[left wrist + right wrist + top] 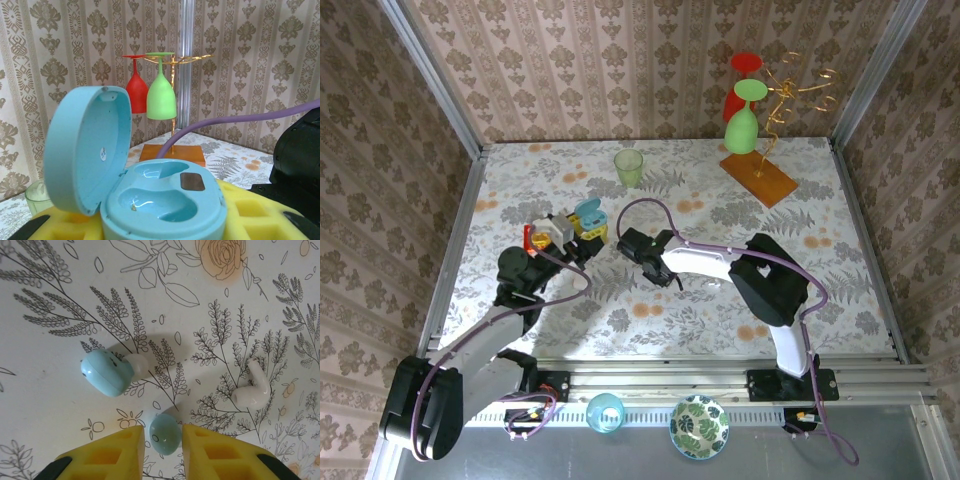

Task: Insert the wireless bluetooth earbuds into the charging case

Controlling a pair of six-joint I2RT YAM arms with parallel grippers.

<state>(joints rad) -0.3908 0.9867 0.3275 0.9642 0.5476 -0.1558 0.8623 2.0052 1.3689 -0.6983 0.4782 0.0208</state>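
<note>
The pale-blue charging case (165, 200) stands with its lid (85, 150) swung open and both wells empty. My left gripper (160, 222) is shut on it, yellow foam fingers (250, 212) pressed to its sides; from above the case (588, 213) sits left of centre. My right gripper (640, 248) points down at the table just right of the case. Its yellow fingers (220, 450) are part open at a pale-blue earbud (165, 436) that rests on the tablecloth. A second pale-blue earbud (107, 371) with a white tip lies up and left. A white earbud (252, 390) lies to the right.
A green cup (629, 167) stands at the back centre. A wire rack on a wooden base (760, 178) at the back right holds a red glass (136, 90) and a green glass (161, 97). A blue cup (605, 412) and a patterned bowl (699, 426) sit by the near rail.
</note>
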